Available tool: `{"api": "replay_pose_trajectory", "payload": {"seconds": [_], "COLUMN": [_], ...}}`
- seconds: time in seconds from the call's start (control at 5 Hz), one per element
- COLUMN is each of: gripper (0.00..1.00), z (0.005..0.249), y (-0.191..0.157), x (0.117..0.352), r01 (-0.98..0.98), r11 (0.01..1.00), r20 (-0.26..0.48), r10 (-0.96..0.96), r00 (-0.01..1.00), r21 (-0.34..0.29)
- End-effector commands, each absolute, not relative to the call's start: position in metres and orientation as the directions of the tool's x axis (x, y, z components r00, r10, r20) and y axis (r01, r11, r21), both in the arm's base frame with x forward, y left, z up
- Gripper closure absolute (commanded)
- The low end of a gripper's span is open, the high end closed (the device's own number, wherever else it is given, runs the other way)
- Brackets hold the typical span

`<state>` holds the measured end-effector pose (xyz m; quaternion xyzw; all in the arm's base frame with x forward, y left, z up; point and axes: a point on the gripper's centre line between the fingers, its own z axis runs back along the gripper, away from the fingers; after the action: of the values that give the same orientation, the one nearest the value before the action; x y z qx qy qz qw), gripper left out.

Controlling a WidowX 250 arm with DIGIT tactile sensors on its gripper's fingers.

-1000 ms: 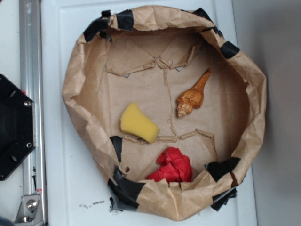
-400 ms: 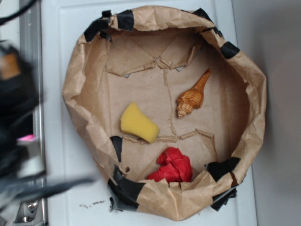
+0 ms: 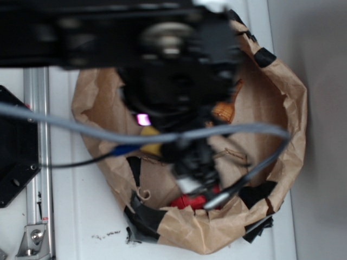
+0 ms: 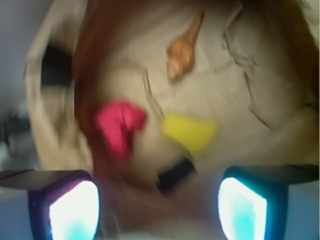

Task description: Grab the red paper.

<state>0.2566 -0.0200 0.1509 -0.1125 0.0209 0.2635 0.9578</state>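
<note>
Wrist view was blurred, yet it showed the most. The end effector [image 4: 159, 207] stood wide, its two lit fingers [image 4: 75, 210] at 7 and 5 o'clock of the frame with a broad gap between them and nothing in it. Beyond the gap lay the brown paper [image 4: 210, 75], creased, with a dark tape patch [image 4: 56, 65] at 10 o'clock. The red paper [image 4: 120, 125] sat left of centre, apart from both fingers. Just beside it, toward 3 o'clock, was the sponge [image 4: 190, 132], yellow, and the two did not touch. A shell [image 4: 182, 47], orange-brown, lay toward 12 o'clock, well apart from the red paper. A second dark patch [image 4: 175, 172] lay at 6 o'clock of the sponge.

In the exterior view the black arm [image 3: 173, 70] was smeared and covered the upper half of the frame and much of the brown paper [image 3: 287, 108]. A grey cable [image 3: 81, 130] crossed from 9 o'clock to 3 o'clock. The end effector [image 3: 195, 168] hung over the lower middle of the paper — too blurred there to read its fingers. Only a sliver of the red paper [image 3: 187, 202] showed, at 6 o'clock under the end effector, close to the near wall of the brown paper. Part of the shell [image 3: 225, 111] showed at 2 o'clock of it, and a scrap of the sponge [image 3: 152, 146] at 10 o'clock. The brown paper rested on a white surface [image 3: 81, 216], with a metal rail [image 3: 35, 162] at 9 o'clock.
</note>
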Motion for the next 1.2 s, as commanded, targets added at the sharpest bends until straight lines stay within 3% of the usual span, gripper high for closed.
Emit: {"api": "replay_pose_trajectory", "payload": {"seconds": [0.0, 0.2, 0.4, 0.6, 0.8, 1.0], "gripper": [0.00, 0.00, 0.00, 0.34, 1.00, 1.00], "z": [0.110, 0.067, 0.037, 0.036, 0.034, 0.062], "y": [-0.052, -0.077, -0.111, -0.120, -0.109, -0.081], "x": [0.293, 0.275, 0.261, 0.258, 0.251, 0.257], "r01": [-0.675, -0.752, -0.699, -0.649, -0.651, -0.607], "r11": [0.698, 0.642, 0.681, 0.724, 0.712, 0.700], "r20": [-0.215, -0.360, -0.452, -0.380, -0.342, -0.266], "r10": [0.640, 0.673, 0.564, 0.546, 0.562, 0.546], "r00": [0.738, 0.646, 0.691, 0.747, 0.753, 0.795], "r21": [-0.241, -0.150, -0.217, -0.234, -0.263, -0.376]}}
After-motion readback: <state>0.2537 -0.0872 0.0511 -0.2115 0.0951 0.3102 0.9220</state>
